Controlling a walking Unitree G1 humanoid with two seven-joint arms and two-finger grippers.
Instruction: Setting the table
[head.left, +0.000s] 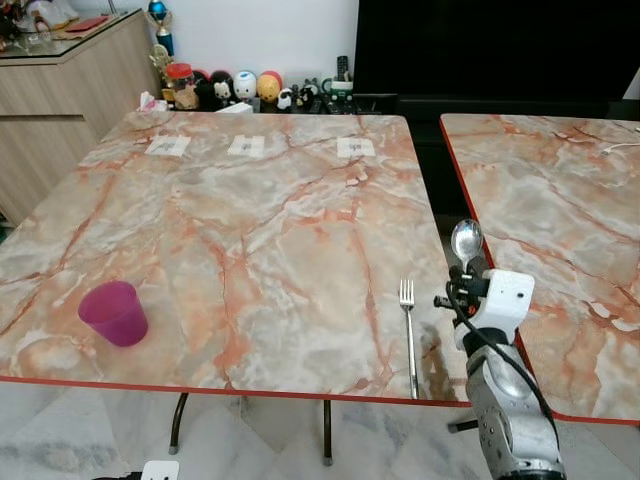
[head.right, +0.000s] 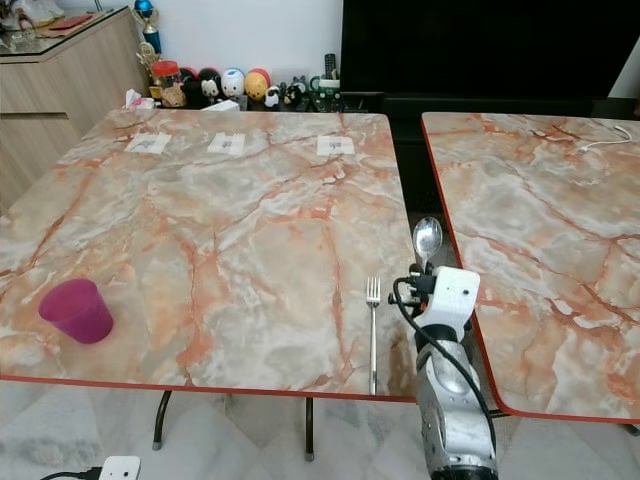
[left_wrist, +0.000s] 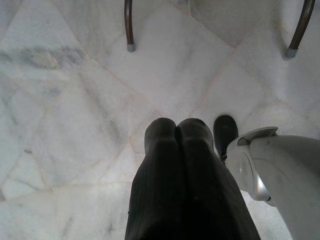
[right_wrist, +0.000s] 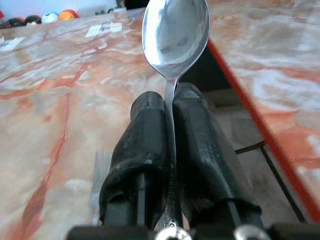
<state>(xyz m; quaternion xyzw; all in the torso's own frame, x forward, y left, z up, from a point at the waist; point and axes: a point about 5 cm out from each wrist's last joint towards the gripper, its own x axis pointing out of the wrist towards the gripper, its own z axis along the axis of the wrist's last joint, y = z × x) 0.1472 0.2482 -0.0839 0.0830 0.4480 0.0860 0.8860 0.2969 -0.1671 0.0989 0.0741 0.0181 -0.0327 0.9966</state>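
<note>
Silver metal spoon (right_wrist: 175, 35) points forward, about level, clamped between the right gripper (right_wrist: 170, 107) fingers at the marble surface (head.left: 250, 240) edge, just beside a silver fork (head.left: 408, 335). Left gripper (left_wrist: 176, 132) fingers press together above the floor.

Spoon (right_wrist: 175, 37): handle concealed between the closed fingers (right_wrist: 200, 150) of the right tool (right_wrist: 170, 107); bowl tip cut off by the wrist picture's top edge.

Right tool, head views: fingers partly hidden behind the white wrist housing (head.left: 500, 300).

Left tool (left_wrist: 176, 132): rear portion cut off by the picture's edge.

Second worktop (head.left: 560, 200): right part runs out of the picture.

Three paper slips (head.left: 245, 146) near the first worktop's (head.left: 250, 250) far edge: print too small to read.

Figurines (head.left: 245, 88) beyond that far edge: detail too small to tell.
</note>
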